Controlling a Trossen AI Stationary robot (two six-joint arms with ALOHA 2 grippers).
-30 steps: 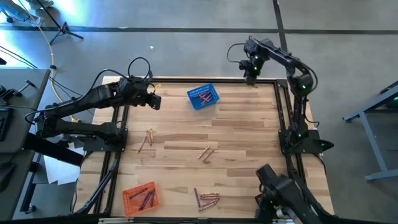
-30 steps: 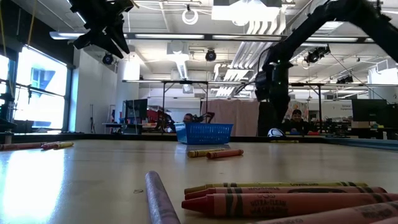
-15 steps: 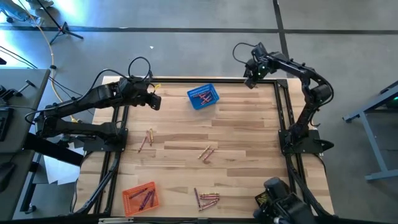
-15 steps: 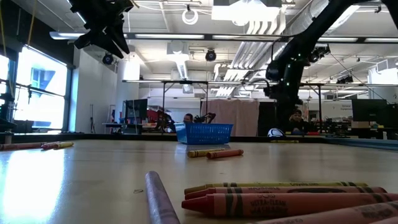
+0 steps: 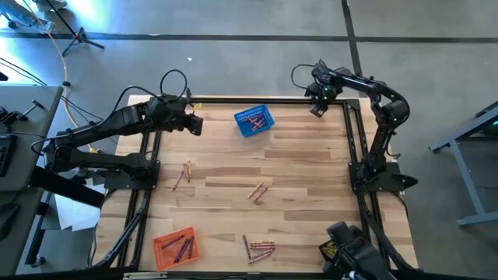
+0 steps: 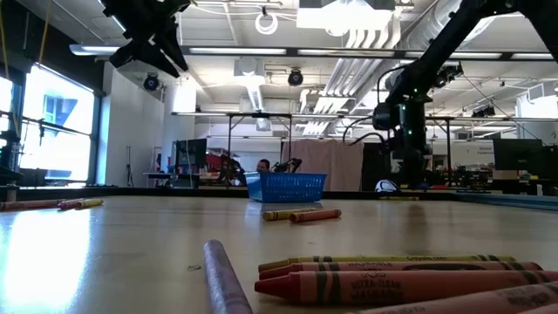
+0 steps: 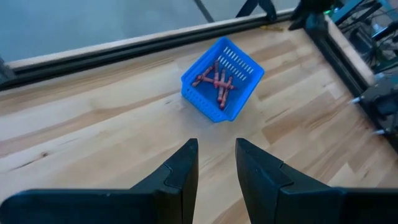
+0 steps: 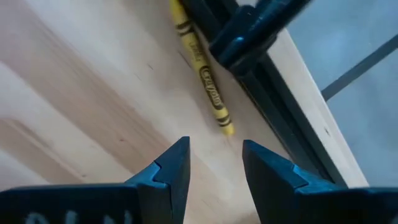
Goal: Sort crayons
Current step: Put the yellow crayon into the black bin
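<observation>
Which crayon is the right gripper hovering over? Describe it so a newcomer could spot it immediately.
Go to the table's far right corner, where the right gripper hangs open. The yellow crayon lies alone there against the dark frame rail, away from the other crayons.

Crayons (image 5: pixel 260 249) lie on the table (image 5: pixel 303 163); others fill two baskets (image 5: pixel 254 122).

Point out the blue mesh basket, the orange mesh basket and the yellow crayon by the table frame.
blue mesh basket (image 5: pixel 254 122), high view, rim.
orange mesh basket (image 5: pixel 159 243), high view, edge.
yellow crayon (image 8: pixel 202 77), right wrist view, label.
</observation>
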